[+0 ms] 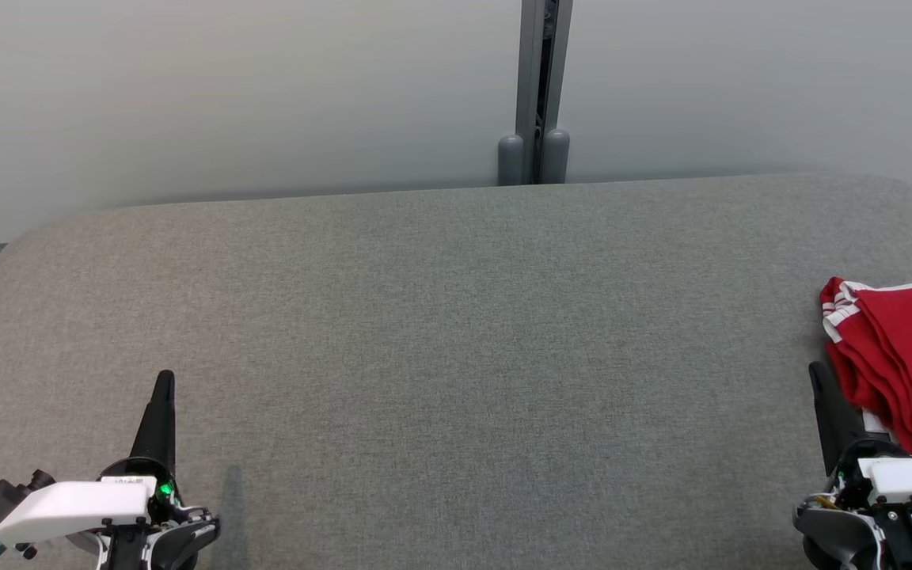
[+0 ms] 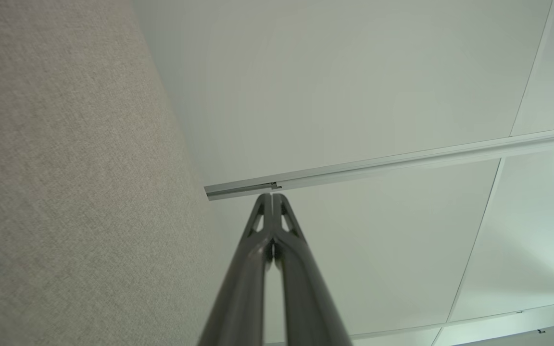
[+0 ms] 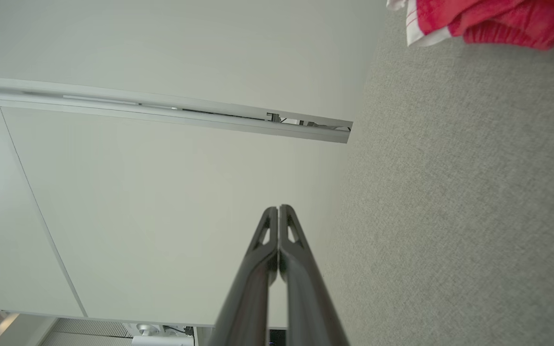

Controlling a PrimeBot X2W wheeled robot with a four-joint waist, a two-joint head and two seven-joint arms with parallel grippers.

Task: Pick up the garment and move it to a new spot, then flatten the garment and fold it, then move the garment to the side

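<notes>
Here's the scene: a red knit garment with white striped trim (image 1: pixel 899 356) lies bunched in loose layers at the far right edge of the wide grey fabric-covered counter (image 1: pixel 456 317), partly cut off by the head view's edge. The right gripper (image 1: pixel 818 374) sits just beside it, dark fingers pressed together and pinching nothing. The right wrist view confirms the tips (image 3: pixel 278 209) meet, with the red cloth (image 3: pixel 488 19) off in the corner. Over on the left, the left gripper (image 1: pixel 164 381) rests well apart from the garment, fingers likewise closed flat on each other (image 2: pixel 272 197).

A heap at the side like this fits either a garment waiting to be carried in or one already folded and set aside, and the layers are too rumpled to call it.

It looks light, soft and limp, so it'll sag and drag from any single pinch. The striped hem nearest the right fingers seems the surest hold.
</notes>
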